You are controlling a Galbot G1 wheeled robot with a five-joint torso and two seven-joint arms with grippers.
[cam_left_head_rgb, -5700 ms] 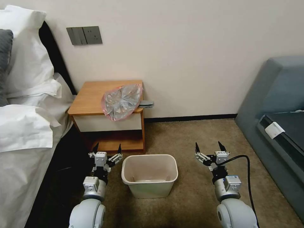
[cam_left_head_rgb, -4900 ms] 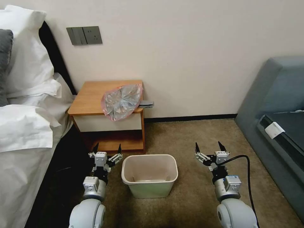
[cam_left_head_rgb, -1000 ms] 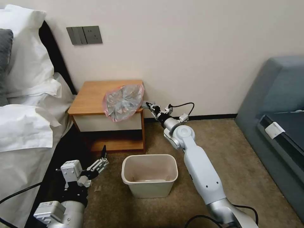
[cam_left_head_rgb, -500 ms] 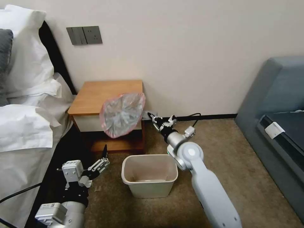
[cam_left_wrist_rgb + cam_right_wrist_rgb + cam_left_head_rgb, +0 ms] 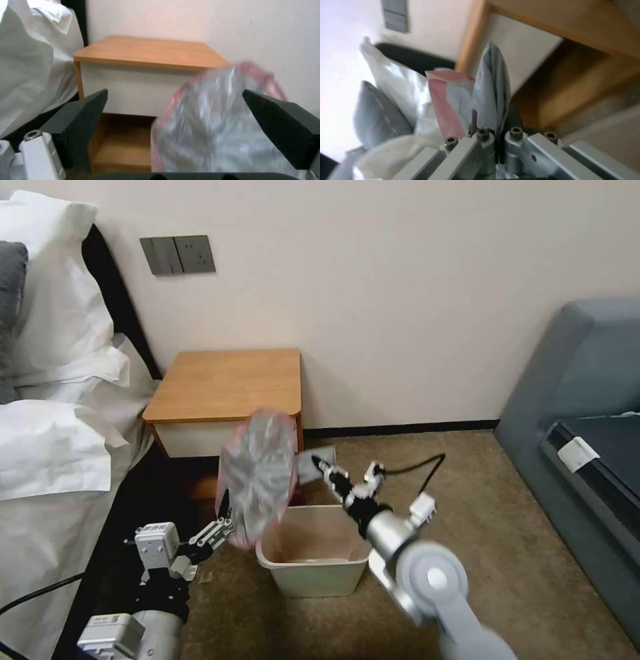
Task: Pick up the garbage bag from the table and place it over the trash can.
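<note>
The garbage bag [image 5: 257, 483], silvery-grey with a pink edge, hangs in the air in front of the table [image 5: 227, 383], just above the left rim of the cream trash can [image 5: 313, 580]. My right gripper [image 5: 320, 465] is shut on the bag's right edge; in the right wrist view the bag [image 5: 490, 87] stands pinched between the fingers [image 5: 516, 132]. My left gripper [image 5: 220, 519] is open, held well above the floor to the left of the bin, close to the bag's lower edge. In the left wrist view the bag [image 5: 216, 120] hangs between and beyond the two fingers [image 5: 83, 120], apart from them.
A bed with white linen [image 5: 53, 447] fills the left side. A blue-grey sofa [image 5: 587, 400] stands at the right. The right arm's black cable [image 5: 413, 470] loops above the carpet behind the bin. Open carpet lies right of the bin.
My right gripper has pulled the bag off the tabletop, down and toward me; it now hangs by the bin's left rim. The left arm has moved up.
</note>
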